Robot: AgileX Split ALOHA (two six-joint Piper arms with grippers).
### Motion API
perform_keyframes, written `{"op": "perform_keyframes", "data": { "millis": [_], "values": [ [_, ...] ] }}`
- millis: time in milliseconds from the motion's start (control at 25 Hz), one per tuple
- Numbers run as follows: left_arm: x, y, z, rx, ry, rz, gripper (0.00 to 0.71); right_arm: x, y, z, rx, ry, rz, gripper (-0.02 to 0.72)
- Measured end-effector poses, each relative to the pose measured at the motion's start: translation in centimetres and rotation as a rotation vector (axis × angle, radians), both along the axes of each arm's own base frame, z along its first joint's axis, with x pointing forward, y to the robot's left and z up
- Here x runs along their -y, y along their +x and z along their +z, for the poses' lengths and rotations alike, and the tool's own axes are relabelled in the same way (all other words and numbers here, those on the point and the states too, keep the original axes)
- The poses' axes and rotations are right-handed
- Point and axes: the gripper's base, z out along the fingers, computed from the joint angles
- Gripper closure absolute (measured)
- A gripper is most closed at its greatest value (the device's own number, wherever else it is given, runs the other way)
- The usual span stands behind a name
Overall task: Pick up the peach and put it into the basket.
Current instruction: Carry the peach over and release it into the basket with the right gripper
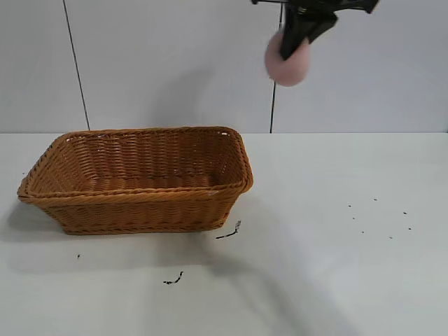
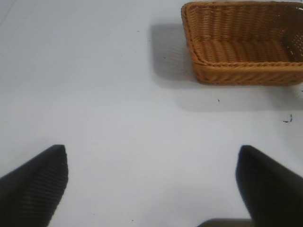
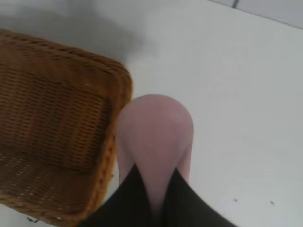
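High up, right gripper (image 1: 297, 43) fingers (image 3: 128, 198) pinch the peach (image 1: 288, 63).

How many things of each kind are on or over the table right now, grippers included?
Peach: 1, held in the right gripper, up in the air to the right of the basket
Basket: 1, on the table, nothing seen in it
Right gripper: 1, shut on the peach
Left gripper: 1, open over bare table
Total: 4
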Motion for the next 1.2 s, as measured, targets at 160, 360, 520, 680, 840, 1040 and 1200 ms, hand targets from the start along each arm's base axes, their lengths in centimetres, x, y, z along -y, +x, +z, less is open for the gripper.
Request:
{"op": "perform_keyframes", "data": {
  "millis": [160,360,520,680,840,1040,1200],
  "values": [
    [0.0,0.0,0.0,0.0,0.0,0.0,0.017,-5.2,-0.9,-1.8,0.007,0.015,0.102,0.722],
    [0.0,0.0,0.0,0.0,0.0,0.0,0.017,-9.4,-1.0,-5.9,0.003,0.021,0.168,0.722],
    [0.0,0.0,0.0,0.0,0.0,0.0,0.017,-10.7,-0.1,-10.4,-0.015,0.012,0.176,0.722],
    [0.0,0.0,0.0,0.0,0.0,0.0,0.017,-11.1,0.5,-14.0,-0.049,-0.005,0.174,0.722],
    [0.0,0.0,0.0,0.0,0.0,0.0,0.017,-11.3,0.7,-15.6,-0.057,-0.003,0.183,0.709],
    [0.0,0.0,0.0,0.0,0.0,0.0,0.017,-11.5,0.7,-15.5,-0.054,0.023,0.182,0.33],
    [0.0,0.0,0.0,0.0,0.0,0.0,0.017,-11.6,0.7,-14.5,-0.031,0.022,0.21,0.054]
  ]
}}
